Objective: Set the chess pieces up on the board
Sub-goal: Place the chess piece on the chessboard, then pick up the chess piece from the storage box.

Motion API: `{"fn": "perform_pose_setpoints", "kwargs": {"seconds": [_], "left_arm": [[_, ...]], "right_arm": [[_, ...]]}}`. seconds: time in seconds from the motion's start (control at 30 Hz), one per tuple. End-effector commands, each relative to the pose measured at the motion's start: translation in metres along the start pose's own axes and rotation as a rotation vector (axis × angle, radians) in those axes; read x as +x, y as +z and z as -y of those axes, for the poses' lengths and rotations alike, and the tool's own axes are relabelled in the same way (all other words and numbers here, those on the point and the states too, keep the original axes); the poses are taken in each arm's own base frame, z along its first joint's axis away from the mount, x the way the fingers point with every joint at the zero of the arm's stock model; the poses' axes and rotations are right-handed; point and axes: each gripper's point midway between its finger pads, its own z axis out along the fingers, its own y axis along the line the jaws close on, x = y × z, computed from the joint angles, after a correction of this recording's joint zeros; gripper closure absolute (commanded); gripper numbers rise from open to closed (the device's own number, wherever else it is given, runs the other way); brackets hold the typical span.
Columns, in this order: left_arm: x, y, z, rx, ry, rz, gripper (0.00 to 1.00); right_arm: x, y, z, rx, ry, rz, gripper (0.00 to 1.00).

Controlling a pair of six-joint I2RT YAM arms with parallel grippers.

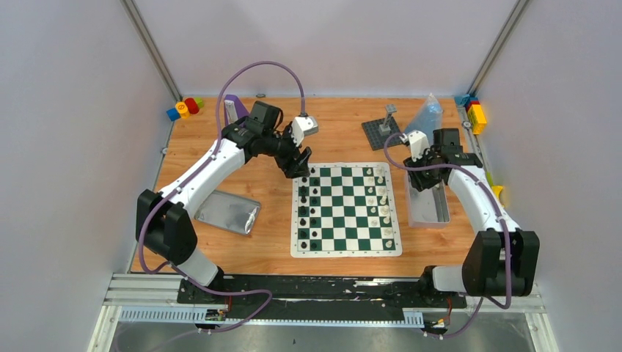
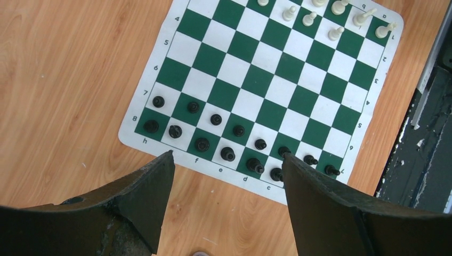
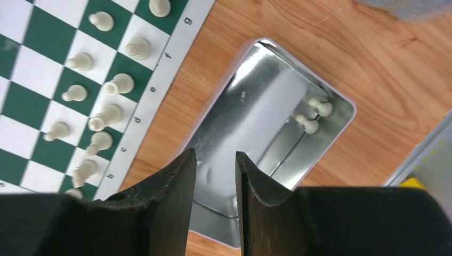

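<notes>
The green and white board point(image 1: 345, 251) lies mid-table. Black chess pieces point(image 1: 308, 209) stand in two rows along its left side, white pieces point(image 1: 379, 202) along its right. My left gripper point(image 1: 299, 165) hovers over the board's far left corner, open and empty. In the left wrist view the left gripper point(image 2: 228, 156) stands above the black pieces point(image 2: 202, 144). My right gripper point(image 1: 425, 180) is above the silver tin point(image 1: 429, 213). In the right wrist view the right gripper point(image 3: 215, 153) is narrowly open and empty. Two white pawns point(image 3: 314, 116) lie in the tin point(image 3: 256, 106).
The tin's lid point(image 1: 227, 211) lies left of the board. A dark studded plate with a post point(image 1: 381, 132) and a plastic bag point(image 1: 425, 114) sit behind the board. Coloured blocks sit at the back left point(image 1: 185, 108) and back right point(image 1: 473, 111) corners.
</notes>
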Motion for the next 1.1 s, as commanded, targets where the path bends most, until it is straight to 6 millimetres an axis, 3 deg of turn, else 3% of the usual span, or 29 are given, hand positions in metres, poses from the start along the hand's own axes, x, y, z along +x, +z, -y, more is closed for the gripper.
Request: {"fn": "perform_pose_setpoints", "kwargs": {"seconds": [0.0,0.17,0.47,0.7,1.07], "left_arm": [[-0.027,-0.021,0.004,-0.021,0.032,0.067,0.19],[-0.028,-0.021,0.005,-0.019,0.035,0.071,0.19],[-0.026,-0.021,0.005,-0.016,0.039,0.064,0.19],[-0.023,-0.018,0.005,-0.006,0.036,0.058,0.19],[-0.021,-0.014,0.005,0.006,0.033,0.053,0.19]], "right_arm": [[-0.008,0.004,0.033,0.097,-0.138,-0.053,0.66],[0.003,0.025,0.064,0.188,-0.177,-0.181,0.67],[0.020,0.051,0.093,0.300,-0.169,-0.300,0.66],[0.029,0.064,0.105,0.350,-0.174,-0.370,0.67],[0.033,0.077,0.110,0.353,-0.215,-0.416,0.68]]}}
